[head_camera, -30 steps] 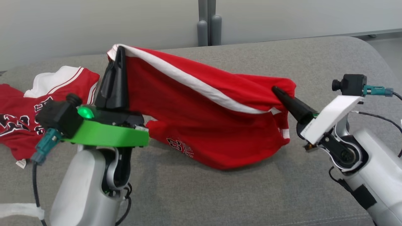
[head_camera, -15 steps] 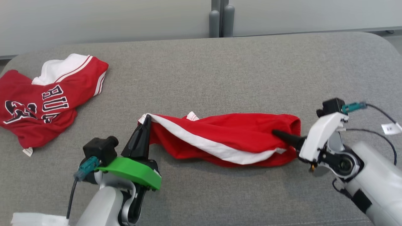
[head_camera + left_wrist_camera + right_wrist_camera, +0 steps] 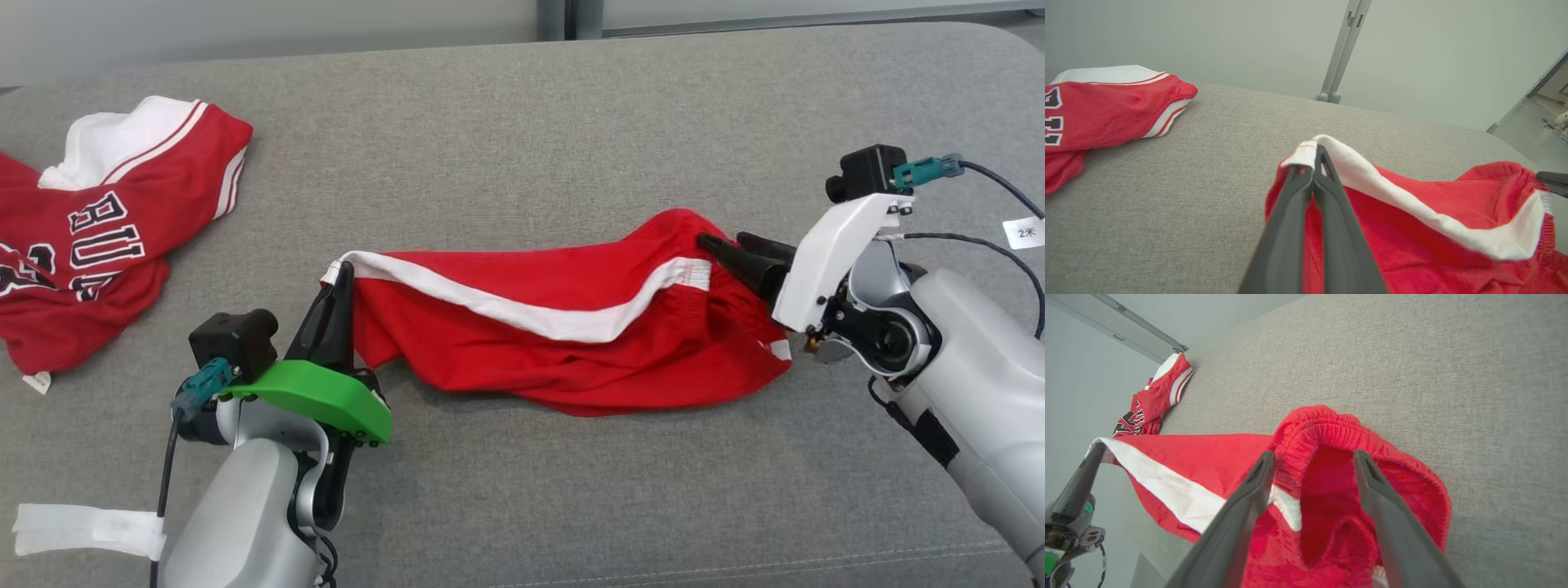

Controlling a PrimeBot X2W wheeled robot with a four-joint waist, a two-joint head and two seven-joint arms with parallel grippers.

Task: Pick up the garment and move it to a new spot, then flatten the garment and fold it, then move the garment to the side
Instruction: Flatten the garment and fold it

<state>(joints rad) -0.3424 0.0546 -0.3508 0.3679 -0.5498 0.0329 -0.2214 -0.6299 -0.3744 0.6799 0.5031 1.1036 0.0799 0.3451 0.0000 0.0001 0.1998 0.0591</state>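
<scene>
Garment (image 3: 571, 343) corner pinched in left claw (image 3: 1318, 152); right claw (image 3: 1314, 454) gapes wide astride waistband (image 3: 1327, 416).

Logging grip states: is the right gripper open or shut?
Open: in the right gripper, the fingers stand well apart, red shorts between them.
</scene>
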